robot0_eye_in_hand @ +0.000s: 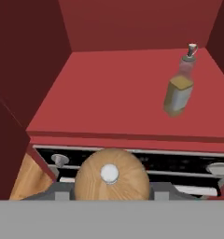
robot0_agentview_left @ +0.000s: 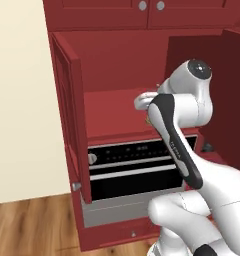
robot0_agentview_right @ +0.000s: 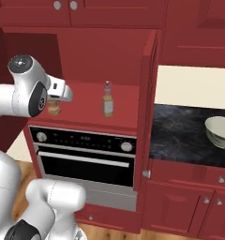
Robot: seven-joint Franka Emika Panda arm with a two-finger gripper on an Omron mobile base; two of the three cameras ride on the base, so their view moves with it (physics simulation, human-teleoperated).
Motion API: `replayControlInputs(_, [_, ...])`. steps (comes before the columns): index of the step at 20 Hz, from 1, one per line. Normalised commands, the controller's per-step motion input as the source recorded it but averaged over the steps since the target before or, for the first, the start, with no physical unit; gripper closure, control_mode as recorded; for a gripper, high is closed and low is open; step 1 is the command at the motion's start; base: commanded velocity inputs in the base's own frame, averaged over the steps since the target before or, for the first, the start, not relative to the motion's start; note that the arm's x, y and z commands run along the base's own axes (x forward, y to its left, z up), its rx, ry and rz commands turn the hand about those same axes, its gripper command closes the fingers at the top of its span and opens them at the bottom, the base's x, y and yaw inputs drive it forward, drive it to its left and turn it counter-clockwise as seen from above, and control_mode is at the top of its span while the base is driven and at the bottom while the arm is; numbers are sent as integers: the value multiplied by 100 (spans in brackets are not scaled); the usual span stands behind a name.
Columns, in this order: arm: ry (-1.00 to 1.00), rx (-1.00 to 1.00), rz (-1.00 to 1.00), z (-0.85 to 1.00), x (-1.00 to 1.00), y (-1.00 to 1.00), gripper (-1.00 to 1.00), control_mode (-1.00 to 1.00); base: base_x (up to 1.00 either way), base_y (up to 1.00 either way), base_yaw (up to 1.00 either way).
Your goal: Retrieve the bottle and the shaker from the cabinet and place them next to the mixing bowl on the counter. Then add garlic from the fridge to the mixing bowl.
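Observation:
The small wooden shaker [robot0_eye_in_hand: 111,175] with its pale knob top fills the bottom of the hand view, pressed between my gripper's [robot0_eye_in_hand: 111,193] grey fingers. From the right base view, my gripper [robot0_agentview_right: 55,104] reaches down over the shaker [robot0_agentview_right: 53,110] at the front left of the open cabinet's shelf [robot0_agentview_right: 86,105]. The tall pale yellow bottle [robot0_agentview_right: 108,99] stands upright to its right, apart from it; the hand view shows this bottle [robot0_eye_in_hand: 180,88] farther back. The cream mixing bowl [robot0_agentview_right: 221,131] rests on the black counter [robot0_agentview_right: 180,131] at the far right.
A black built-in oven [robot0_agentview_right: 86,154] sits under the shelf. The cabinet's red doors stand open on both sides, one as the left door [robot0_agentview_left: 69,115] and one as the right door [robot0_agentview_right: 147,103] between shelf and counter. Wooden floor [robot0_agentview_left: 32,225] lies below.

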Motion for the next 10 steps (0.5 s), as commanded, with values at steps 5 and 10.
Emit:
replayControlInputs(5, [0, 0, 0, 0, 0, 0, 100, 100, -100, 5, -15])
replayControlInputs(10, [0, 0, 0, 0, 0, 0, 100, 100, -90, -14, -26])
